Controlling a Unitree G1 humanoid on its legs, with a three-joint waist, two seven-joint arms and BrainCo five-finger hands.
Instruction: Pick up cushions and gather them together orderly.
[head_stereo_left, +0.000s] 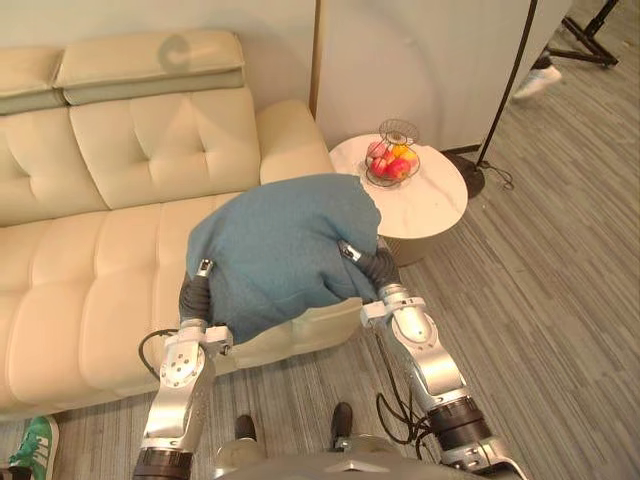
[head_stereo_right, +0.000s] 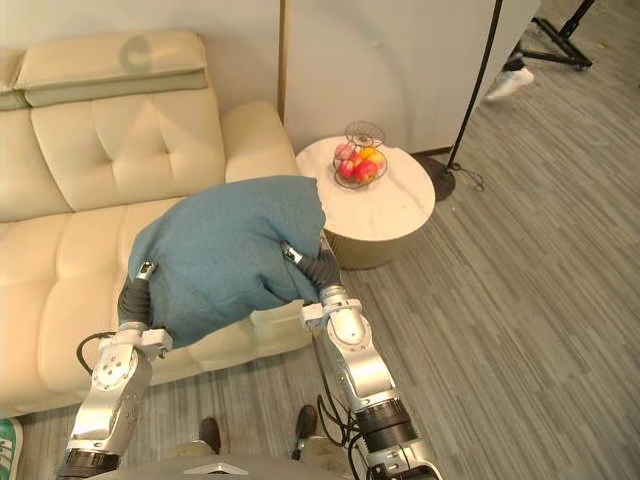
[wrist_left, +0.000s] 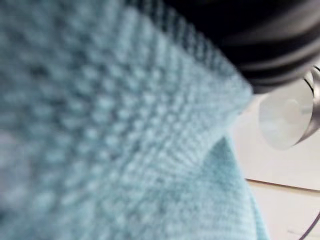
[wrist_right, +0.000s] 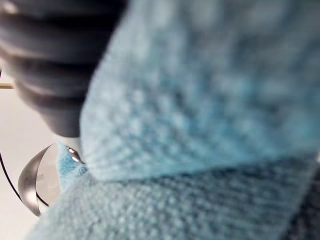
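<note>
A teal-blue knitted cushion (head_stereo_left: 280, 250) is held up between my two hands, above the front edge of the sofa's right end. My left hand (head_stereo_left: 193, 295) presses into the cushion's lower left side, and my right hand (head_stereo_left: 372, 265) goes in at its right side. The cushion leaves both hands' dark ribbed covers in view. The cushion's knit (wrist_left: 125, 150) lies right against the left hand's cover (wrist_left: 260, 40) in the left wrist view. In the right wrist view the fabric (wrist_right: 200, 100) folds over beside the right hand's cover (wrist_right: 50, 65).
The cream leather sofa (head_stereo_left: 100, 250) runs along the wall on the left. A round white side table (head_stereo_left: 440, 205) with a wire fruit basket (head_stereo_left: 392, 160) stands by its right arm. A lamp base (head_stereo_left: 468, 182) is behind it. A person's shoe (head_stereo_left: 537, 80) and a green shoe (head_stereo_left: 35, 445) show on the floor.
</note>
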